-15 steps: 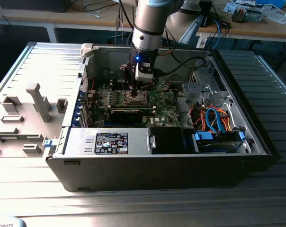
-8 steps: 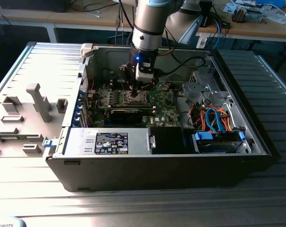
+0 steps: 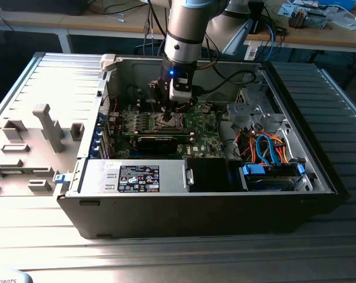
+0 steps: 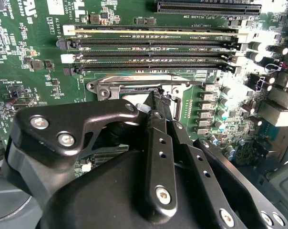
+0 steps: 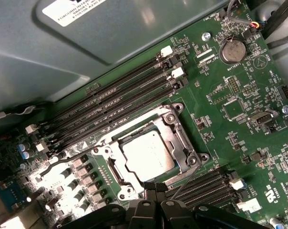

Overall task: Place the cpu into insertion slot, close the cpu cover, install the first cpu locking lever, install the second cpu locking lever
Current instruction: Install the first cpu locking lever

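In the exterior view, your gripper [image 3: 169, 109] hangs low inside an open computer case [image 3: 225, 200], right over the insertion slot [image 3: 168, 121] on the green circuit board [image 3: 201, 132]. The case lies on a ribbed grey table [image 3: 54, 76], with grey blocks [image 3: 45, 127] toward the exterior view's left and a cluttered bench [image 3: 319, 29] behind. In the second wrist view, your black fingers [image 4: 156, 102] come together to a point just above the slot's silver rim [image 4: 129, 83], beside long dark memory slots [image 4: 153, 45]. In the first wrist view, the cpu [image 5: 148, 156] is a flat silver-grey square lying inside the slot, and the cpu cover [image 5: 180, 138] lies shut around it like a metal frame. Your fingertips [image 5: 151, 185] look closed, holding nothing, touching a thin wire lever [image 5: 187, 179] beside the slot.
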Robot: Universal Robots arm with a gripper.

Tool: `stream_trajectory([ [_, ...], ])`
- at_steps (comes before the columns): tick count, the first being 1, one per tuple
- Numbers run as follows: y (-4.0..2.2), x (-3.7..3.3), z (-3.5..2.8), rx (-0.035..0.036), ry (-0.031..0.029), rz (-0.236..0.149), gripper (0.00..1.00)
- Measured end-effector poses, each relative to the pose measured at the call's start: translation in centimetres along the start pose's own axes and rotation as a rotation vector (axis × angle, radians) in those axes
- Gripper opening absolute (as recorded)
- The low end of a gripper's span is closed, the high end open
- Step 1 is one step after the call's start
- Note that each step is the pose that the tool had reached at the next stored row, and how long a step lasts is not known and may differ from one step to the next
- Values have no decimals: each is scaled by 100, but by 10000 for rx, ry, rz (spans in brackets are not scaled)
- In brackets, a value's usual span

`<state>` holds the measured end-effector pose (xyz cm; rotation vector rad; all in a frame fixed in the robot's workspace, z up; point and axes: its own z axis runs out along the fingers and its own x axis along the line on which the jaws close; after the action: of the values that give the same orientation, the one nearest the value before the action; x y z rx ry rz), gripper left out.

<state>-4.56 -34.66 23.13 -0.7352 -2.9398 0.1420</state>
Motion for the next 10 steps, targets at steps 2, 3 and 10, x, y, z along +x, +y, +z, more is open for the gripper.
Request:
stream_trajectory([
  [2, 0, 0, 0, 3, -3, -27, 11],
  [3, 0, 0, 0, 3, -4, -36, 11],
  [10, 0, 0, 0, 10, -14, -115, 11],
])
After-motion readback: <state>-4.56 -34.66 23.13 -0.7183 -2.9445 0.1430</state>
